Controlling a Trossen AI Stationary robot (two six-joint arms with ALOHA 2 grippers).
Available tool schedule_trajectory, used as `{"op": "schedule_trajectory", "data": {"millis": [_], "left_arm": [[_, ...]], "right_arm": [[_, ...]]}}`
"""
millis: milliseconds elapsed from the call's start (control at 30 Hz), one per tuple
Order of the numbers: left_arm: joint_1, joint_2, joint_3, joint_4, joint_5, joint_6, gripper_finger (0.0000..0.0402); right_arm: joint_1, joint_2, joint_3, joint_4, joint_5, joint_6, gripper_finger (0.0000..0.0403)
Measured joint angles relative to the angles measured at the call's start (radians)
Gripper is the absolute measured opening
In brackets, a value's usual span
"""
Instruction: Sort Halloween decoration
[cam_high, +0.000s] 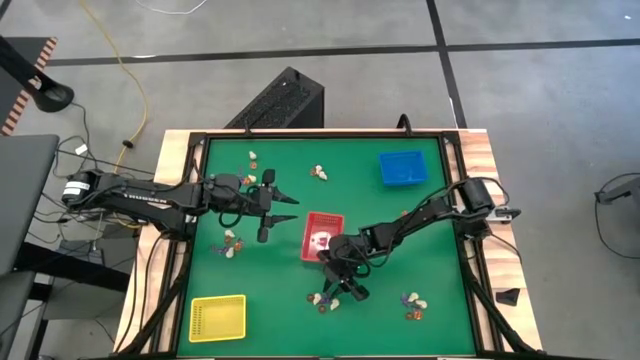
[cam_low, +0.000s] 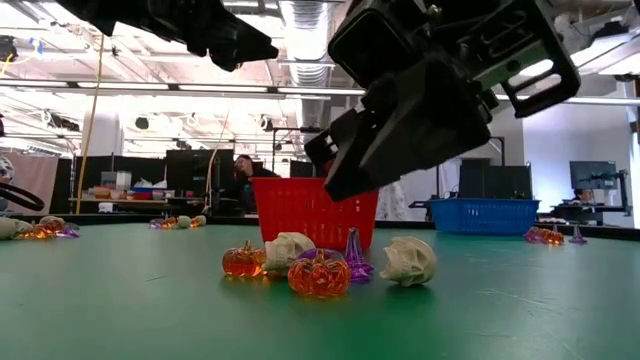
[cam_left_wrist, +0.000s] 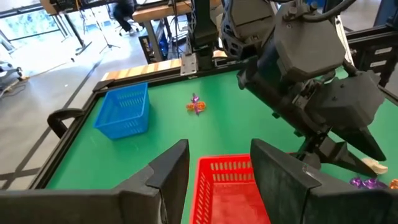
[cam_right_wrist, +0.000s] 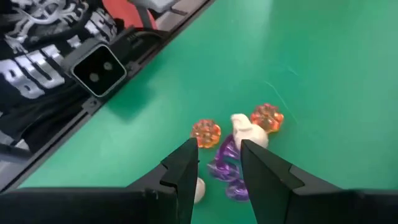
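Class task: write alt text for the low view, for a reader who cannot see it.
A cluster of tiny trinkets lies on the green table: two orange pumpkins, two cream skulls and two purple pieces. A dark robot arm hangs above them. Behind stand a red tray and a blue tray.
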Motion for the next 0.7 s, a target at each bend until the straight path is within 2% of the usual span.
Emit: {"op": "schedule_trajectory", "data": {"millis": [267,333,500,700], "left_arm": [[0.000,0.000,0.000,-0.004,-0.001,0.010,0.0162],[0.000,0.000,0.000,-0.005,-0.001,0.010,0.0162],[0.000,0.000,0.000,-0.004,-0.001,0.011,0.0162],[0.000,0.000,0.000,-0.004,-0.002,0.011,0.0162]], "right_arm": [[-0.005,-0.030,-0.001,-0.053,0.026,-0.004,0.0152],[-0.005,-0.072,0.000,-0.130,0.089,-0.014,0.0152],[0.010,-0.181,0.000,-0.297,0.327,-0.026,0.0152],[0.066,-0.250,0.000,-0.381,0.370,-0.026,0.0152]]}}
